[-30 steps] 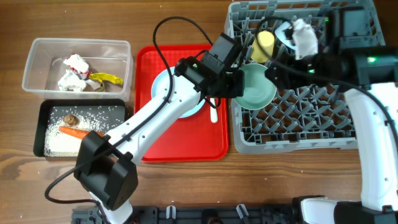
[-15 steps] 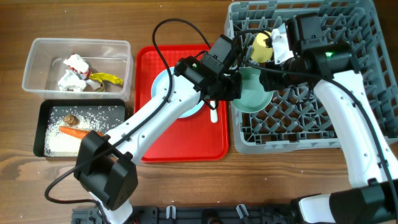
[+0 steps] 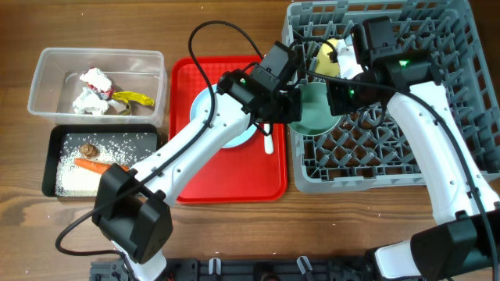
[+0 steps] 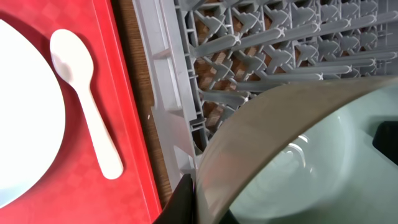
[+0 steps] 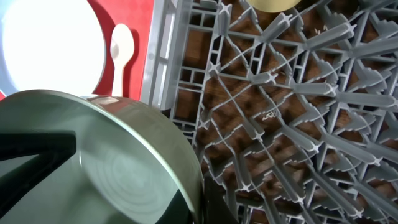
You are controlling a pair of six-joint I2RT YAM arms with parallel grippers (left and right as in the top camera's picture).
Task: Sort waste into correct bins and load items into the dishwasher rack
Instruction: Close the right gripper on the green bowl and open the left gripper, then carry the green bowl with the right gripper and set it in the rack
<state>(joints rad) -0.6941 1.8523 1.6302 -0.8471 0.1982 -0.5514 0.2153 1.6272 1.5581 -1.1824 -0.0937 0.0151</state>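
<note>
Wood-grain counter [image 3: 234,242] carries everything. Biggest on it is the grey dishwasher rack [image 3: 375,156] at the right, with the flat red tray [image 3: 234,176] just beside its left wall. Farther left stand the clear tub [image 3: 47,70] and, in front of it, the black tray [image 3: 51,134].

On the red tray lies the pale blue plate [image 3: 201,105], partly hidden under the left arm. The pale green bowl [image 3: 316,105] is tilted on edge over the rack's left side, near the wall. The left gripper [image 3: 291,108] pinches its left rim, one finger outside the wall of the bowl. The right gripper [image 3: 341,92] sits at the opposite rim and has clamped down on it.

The yellow cup [image 3: 328,58] lies in the rack's back left part, half covered by the right arm. The white spoon [image 3: 268,143] rests on the red tray between plate and rack.

The tub holds crumpled white paper [image 3: 87,103], a red-silver wrapper [image 3: 98,78] and a yellow wrapper [image 3: 134,98]. The black tray holds rice [image 3: 78,181], a carrot [image 3: 92,165] and a small brown lump [image 3: 88,148].
</note>
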